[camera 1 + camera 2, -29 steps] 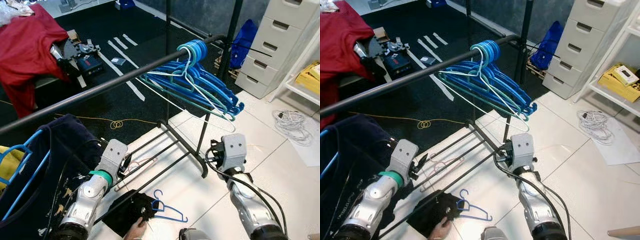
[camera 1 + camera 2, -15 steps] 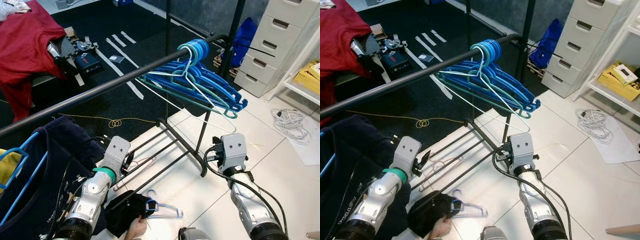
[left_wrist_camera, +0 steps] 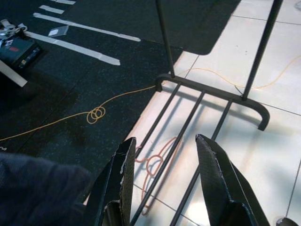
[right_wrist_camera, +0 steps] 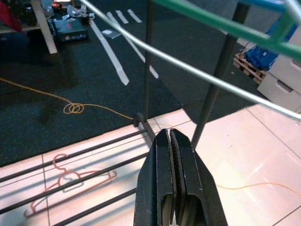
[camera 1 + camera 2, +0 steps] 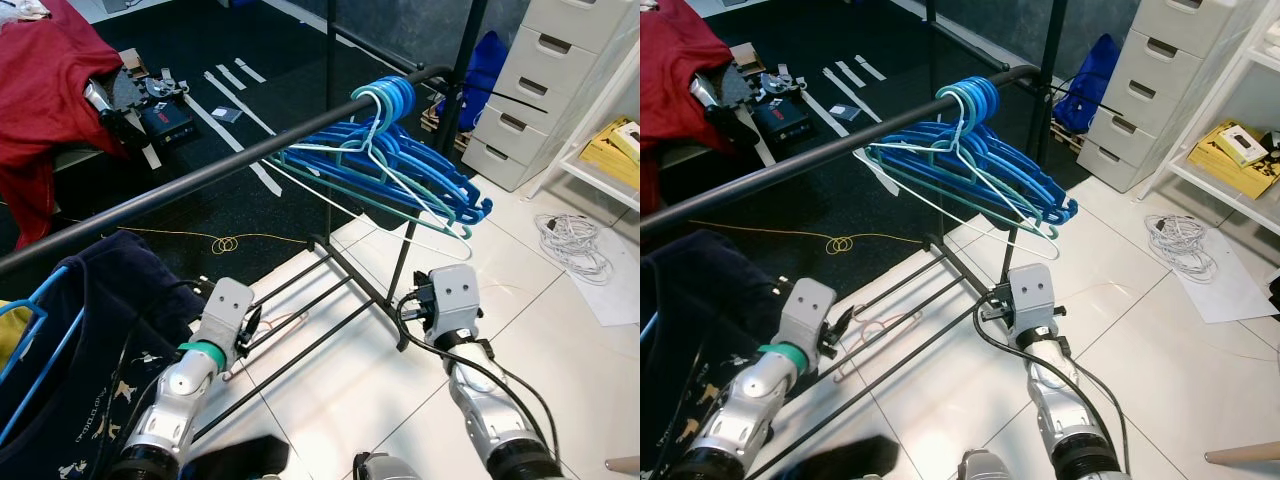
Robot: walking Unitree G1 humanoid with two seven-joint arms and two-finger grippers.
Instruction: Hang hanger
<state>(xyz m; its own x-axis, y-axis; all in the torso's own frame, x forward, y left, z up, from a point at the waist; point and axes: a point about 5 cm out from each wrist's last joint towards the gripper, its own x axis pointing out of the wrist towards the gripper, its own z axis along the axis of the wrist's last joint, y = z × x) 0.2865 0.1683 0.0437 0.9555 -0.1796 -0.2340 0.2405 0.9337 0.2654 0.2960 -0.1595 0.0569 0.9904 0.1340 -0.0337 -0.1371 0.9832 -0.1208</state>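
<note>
Rail [image 5: 200,180]: black clothes bar, blue hangers [image 5: 400,165] bunched near its far end.
Floor: pink hanger [image 4: 66,183] lies on tiles under the rack base.
Left gripper [image 3: 164,155]: fingers apart, empty, above base bars.
Right gripper [image 4: 173,141]: fingers pressed together, empty.

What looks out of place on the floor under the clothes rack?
A pink hanger lies flat on the white tiles between the base bars of the rack, while the blue hangers hang on the rail above. An orange cord also trails loosely across the dark mat, with a small coil in it.
</note>
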